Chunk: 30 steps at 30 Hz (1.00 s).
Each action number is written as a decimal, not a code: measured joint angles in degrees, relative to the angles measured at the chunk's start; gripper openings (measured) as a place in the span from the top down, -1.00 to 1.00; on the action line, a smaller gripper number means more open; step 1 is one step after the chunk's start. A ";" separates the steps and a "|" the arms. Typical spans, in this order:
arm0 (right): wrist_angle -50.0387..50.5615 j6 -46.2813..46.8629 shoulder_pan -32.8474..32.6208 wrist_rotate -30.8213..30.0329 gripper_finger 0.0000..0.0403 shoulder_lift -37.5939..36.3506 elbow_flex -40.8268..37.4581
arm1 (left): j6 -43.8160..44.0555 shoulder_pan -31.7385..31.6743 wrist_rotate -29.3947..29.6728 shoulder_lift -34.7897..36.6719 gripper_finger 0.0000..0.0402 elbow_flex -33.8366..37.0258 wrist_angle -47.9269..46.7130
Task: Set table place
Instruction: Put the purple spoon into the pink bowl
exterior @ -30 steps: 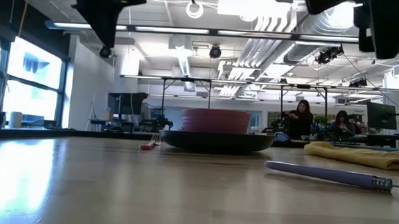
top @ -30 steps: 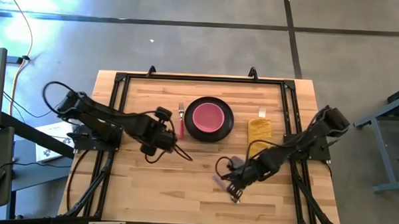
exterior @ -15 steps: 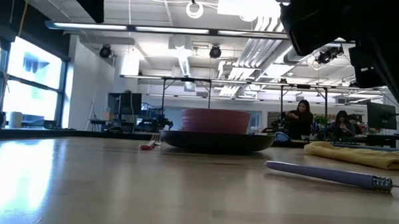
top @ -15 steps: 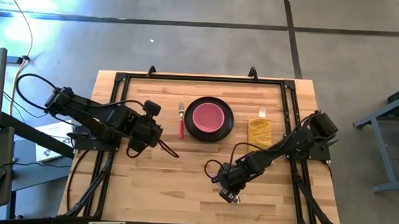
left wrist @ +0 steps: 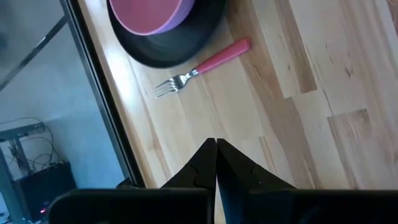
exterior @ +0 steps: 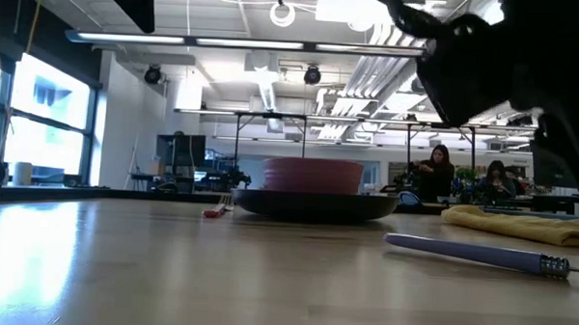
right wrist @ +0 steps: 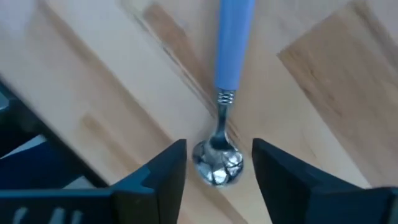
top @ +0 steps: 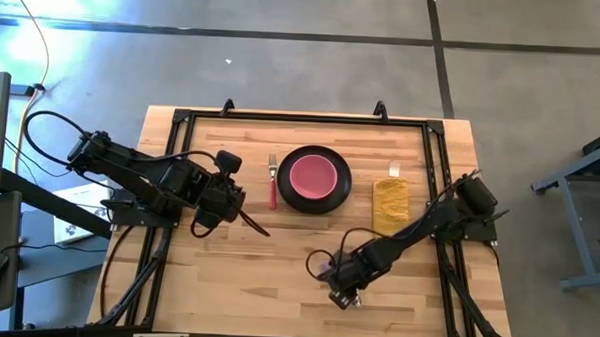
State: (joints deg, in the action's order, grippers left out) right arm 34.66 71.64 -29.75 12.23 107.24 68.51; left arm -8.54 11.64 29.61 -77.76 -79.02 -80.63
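The purple-handled spoon (right wrist: 231, 56) lies flat on the light-wood table (top: 276, 278), near its front edge. My right gripper (right wrist: 217, 163) hangs open over it, pointing down. Its two fingers stand on either side of the spoon's metal bowl (right wrist: 217, 167) without touching it. In the high view this gripper (top: 342, 283) covers most of the spoon. The dark plate (top: 314, 197) holds the pink bowl (top: 313, 175), with the pink-handled fork (top: 272, 191) on its left and the yellow napkin (top: 390, 199) on its right. My left gripper (left wrist: 216, 146) is shut and holds nothing, left of the fork.
A black rail frame (top: 302, 119) runs round the tabletop. Bare wood lies between the two arms and along the near edge. In the low view the spoon (exterior: 475, 254) and the napkin (exterior: 524, 225) lie at the right, and people sit in the room behind.
My right gripper has come down over the spoon and shifted a little toward the near left. My left gripper has drawn back toward the table's left edge, away from the fork. The spoon, plate, bowl, fork and napkin have stayed where they were.
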 joint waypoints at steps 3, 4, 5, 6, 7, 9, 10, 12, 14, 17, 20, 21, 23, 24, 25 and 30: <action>-1.52 1.53 -0.57 -0.33 0.10 2.29 0.00 | 0.02 0.00 0.00 0.00 1.00 0.00 0.35; -2.29 1.68 -0.71 -0.67 0.09 3.01 0.05 | 0.02 0.00 0.00 0.00 1.00 0.00 0.52; -2.95 1.74 -0.80 -0.81 0.09 3.39 0.11 | 0.02 0.00 0.00 0.00 1.00 0.00 0.70; -3.45 1.87 -0.91 -1.00 0.09 3.84 0.13 | 0.02 0.00 0.01 0.00 1.00 0.00 0.85; -3.97 2.03 -0.97 -1.26 0.09 4.47 0.13 | 0.04 0.00 0.00 0.00 1.00 0.00 0.87; -4.34 2.07 -1.01 -1.88 0.09 4.98 0.13 | 0.04 0.00 0.00 0.00 1.00 0.00 0.89; -4.05 2.15 -1.01 -1.91 0.10 5.20 0.22 | 0.04 0.00 -0.02 0.00 1.00 0.00 0.89; -2.73 3.13 -1.06 -2.17 0.15 5.37 0.32 | 0.05 0.00 -0.02 0.00 1.00 0.00 1.00; -1.20 3.13 -1.18 -2.81 0.27 5.48 0.39 | 0.15 0.00 -0.02 0.00 1.00 0.00 1.13; 0.02 3.02 -1.37 -4.28 0.58 5.53 0.33 | 0.15 0.00 -0.04 0.00 1.00 0.00 1.09; 0.96 2.99 -1.73 -6.84 0.91 5.53 0.24 | -0.02 0.00 -0.02 0.00 1.00 0.00 1.10; 1.08 3.16 -1.74 -7.07 0.94 5.53 0.24 | -0.02 0.00 -0.02 0.00 1.00 0.00 1.09; 1.40 3.93 -2.04 -7.72 0.93 5.53 0.24 | -0.02 0.00 -0.02 0.00 1.00 0.00 1.08; 1.59 4.02 -2.06 -7.99 0.95 5.53 0.24 | -0.02 0.00 -0.02 0.00 1.00 0.00 1.08; 1.70 3.98 -2.05 -7.97 0.97 5.53 0.24 | -0.02 0.00 -0.02 0.00 1.00 0.00 1.08; 4.60 2.50 -1.93 -8.57 0.99 5.68 3.22 | -0.04 0.00 -0.02 0.00 1.00 0.00 1.08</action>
State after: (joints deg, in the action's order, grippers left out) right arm 39.26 74.14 -31.68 3.66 112.92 71.74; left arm -8.58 11.64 29.58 -77.76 -79.02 -79.55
